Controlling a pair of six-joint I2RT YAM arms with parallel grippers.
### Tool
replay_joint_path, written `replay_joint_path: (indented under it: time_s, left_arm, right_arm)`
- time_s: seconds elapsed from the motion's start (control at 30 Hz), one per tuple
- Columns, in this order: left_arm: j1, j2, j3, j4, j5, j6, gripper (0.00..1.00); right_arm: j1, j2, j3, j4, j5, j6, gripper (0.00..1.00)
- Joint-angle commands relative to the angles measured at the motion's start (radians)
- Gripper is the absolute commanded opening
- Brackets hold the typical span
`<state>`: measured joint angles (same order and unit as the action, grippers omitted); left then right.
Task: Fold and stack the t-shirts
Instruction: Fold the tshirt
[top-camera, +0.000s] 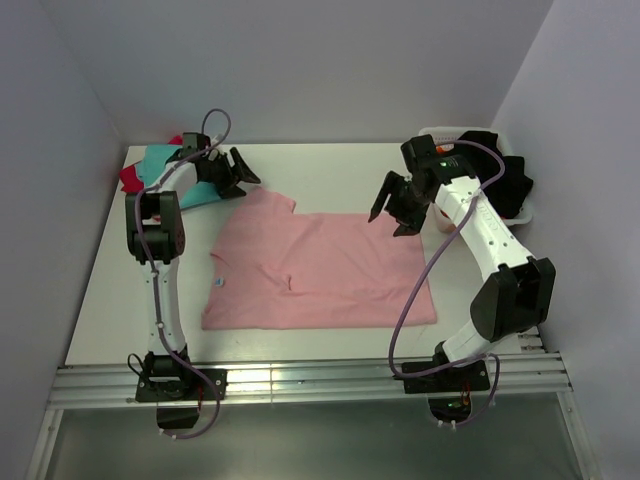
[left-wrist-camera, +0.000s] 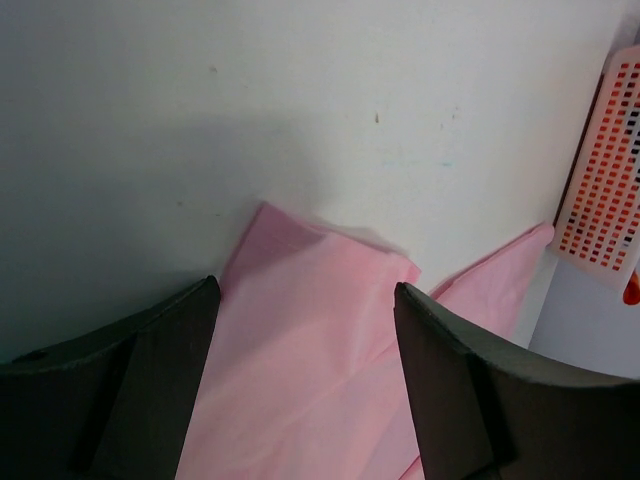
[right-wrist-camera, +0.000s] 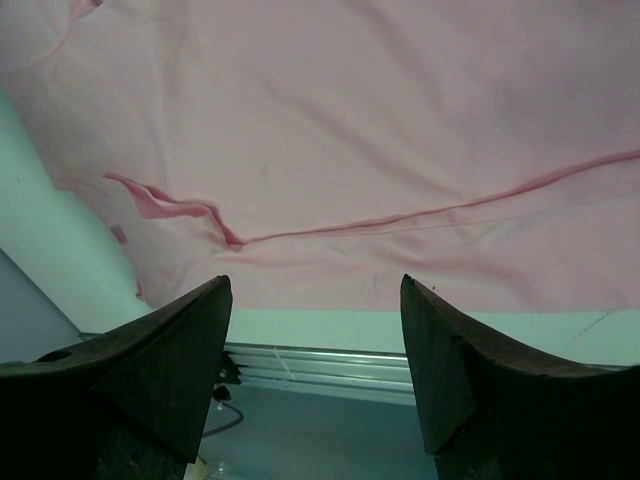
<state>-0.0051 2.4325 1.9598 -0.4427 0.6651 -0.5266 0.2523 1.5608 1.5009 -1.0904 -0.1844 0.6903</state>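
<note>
The light pink t-shirt lies spread flat in the middle of the white table. My left gripper is open and empty, hovering over the shirt's far left sleeve. In the left wrist view that sleeve shows between my open fingers. My right gripper is open and empty above the shirt's far right corner. In the right wrist view the pink cloth lies beyond my open fingers. The teal shirt and the red shirt lie bunched at the back left corner.
A white basket holding dark clothes stands at the back right; its perforated wall shows in the left wrist view. A metal rail runs along the table's near edge and shows in the right wrist view. Walls close in on three sides.
</note>
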Motion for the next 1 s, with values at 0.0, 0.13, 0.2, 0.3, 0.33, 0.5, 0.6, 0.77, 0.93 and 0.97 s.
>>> replay_joint_path:
  time_s: [0.0, 0.13, 0.2, 0.3, 0.33, 0.5, 0.6, 0.77, 0.93, 0.97]
  left_arm:
    - [-0.039, 0.010, -0.064, -0.077, -0.068, 0.063, 0.78]
    - [-0.059, 0.040, -0.013, -0.117, -0.097, 0.076, 0.76]
    - [-0.072, 0.042, -0.016, -0.113, -0.110, 0.071, 0.74]
    - [-0.076, 0.056, -0.001, -0.134, -0.145, 0.066, 0.60]
    - [-0.076, 0.060, 0.010, -0.145, -0.157, 0.065, 0.54]
    - [-0.076, 0.054, -0.008, -0.157, -0.226, 0.066, 0.11]
    - [-0.075, 0.034, -0.021, -0.163, -0.268, 0.062, 0.00]
    - [-0.059, -0.019, -0.059, -0.154, -0.289, 0.060, 0.00]
    - [-0.050, -0.052, -0.076, -0.159, -0.294, 0.060, 0.00]
    - [-0.050, -0.061, -0.078, -0.162, -0.294, 0.060, 0.00]
  right_arm:
    - [-0.004, 0.007, 0.041, -0.006, 0.007, 0.006, 0.75]
    - [-0.008, -0.004, 0.009, 0.000, 0.016, -0.006, 0.75]
    - [-0.018, -0.007, -0.004, 0.006, 0.026, -0.015, 0.75]
    - [-0.044, -0.004, -0.033, 0.027, 0.045, -0.037, 0.75]
    - [-0.054, 0.001, -0.051, 0.035, 0.048, -0.049, 0.75]
    - [-0.116, 0.086, -0.056, 0.081, 0.063, -0.081, 0.73]
    - [-0.130, 0.189, 0.028, 0.078, 0.105, -0.103, 0.73]
    - [-0.171, 0.379, 0.224, 0.035, 0.262, -0.106, 0.73]
    - [-0.197, 0.602, 0.479, -0.037, 0.373, -0.106, 0.71]
    - [-0.206, 0.629, 0.511, -0.049, 0.385, -0.106, 0.71]
